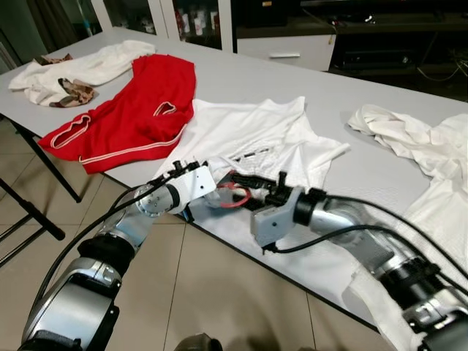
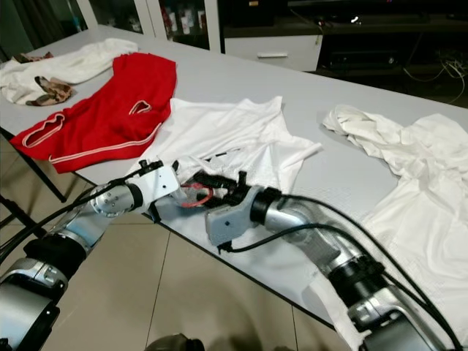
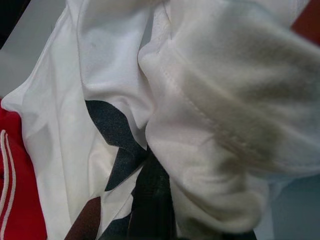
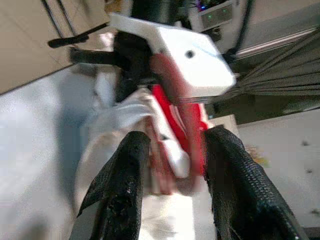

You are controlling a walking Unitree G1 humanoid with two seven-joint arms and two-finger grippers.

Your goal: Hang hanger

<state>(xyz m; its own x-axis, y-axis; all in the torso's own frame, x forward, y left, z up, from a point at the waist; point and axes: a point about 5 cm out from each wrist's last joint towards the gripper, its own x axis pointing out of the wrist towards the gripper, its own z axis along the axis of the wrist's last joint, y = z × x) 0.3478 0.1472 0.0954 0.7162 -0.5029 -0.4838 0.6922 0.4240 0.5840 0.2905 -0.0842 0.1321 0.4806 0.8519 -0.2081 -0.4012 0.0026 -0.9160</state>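
A red hanger (image 1: pixel 232 196) lies at the table's near edge, partly tucked into a white t-shirt (image 1: pixel 256 135) with a dark print. My left gripper (image 1: pixel 218 191) reaches in from the left and is shut on a bunched fold of that shirt (image 3: pixel 215 125), right beside the hanger. My right gripper (image 1: pixel 245 184) comes from the right and faces the left one. In the right wrist view its black fingers (image 4: pixel 122 190) stand open, with the red hanger (image 4: pixel 175 120) and some white cloth between them.
A red garment (image 1: pixel 135 110) lies left of the white shirt, with pale clothes (image 1: pixel 80 69) beyond it. More white garments (image 1: pixel 424 146) cover the table's right side and hang over the grey table's near edge (image 1: pixel 307 285). Black table legs (image 1: pixel 33 212) stand on the tiled floor.
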